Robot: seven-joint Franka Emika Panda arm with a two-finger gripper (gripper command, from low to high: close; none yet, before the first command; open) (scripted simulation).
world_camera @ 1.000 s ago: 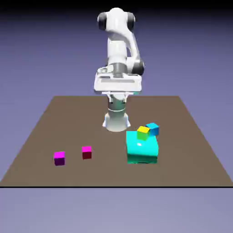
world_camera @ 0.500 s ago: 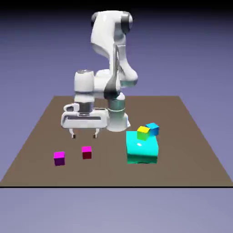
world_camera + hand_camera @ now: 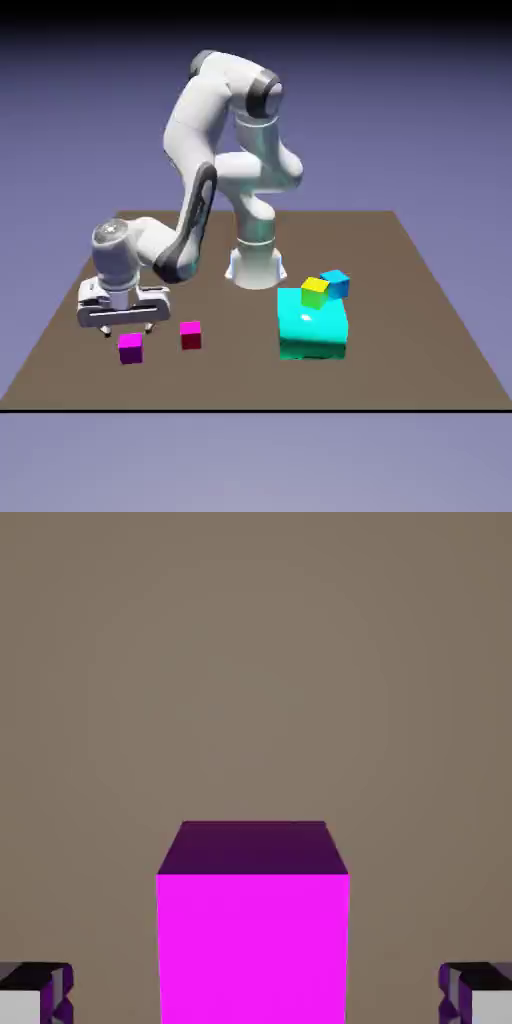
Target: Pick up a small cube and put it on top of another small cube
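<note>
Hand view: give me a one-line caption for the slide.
Open gripper straddles the magenta-topped small cube on the brown table, fingertips clear of its sides.

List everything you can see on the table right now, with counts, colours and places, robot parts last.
Magenta cube: 1, magenta top, purple sides, near the exterior view's left, directly under the gripper.
Pink cube: 1, hot pink top, dark red sides, just right of the magenta cube.
Cyan block: 1, large, cyan, right of centre.
Yellow cube: 1, yellow-green, at the cyan block's far top edge.
Blue cube: 1, blue, beside the yellow cube, behind the block.
Table: 1, brown.
Arm: 1, white.
Gripper: 1, open, straddling the magenta cube, not gripping.
</note>
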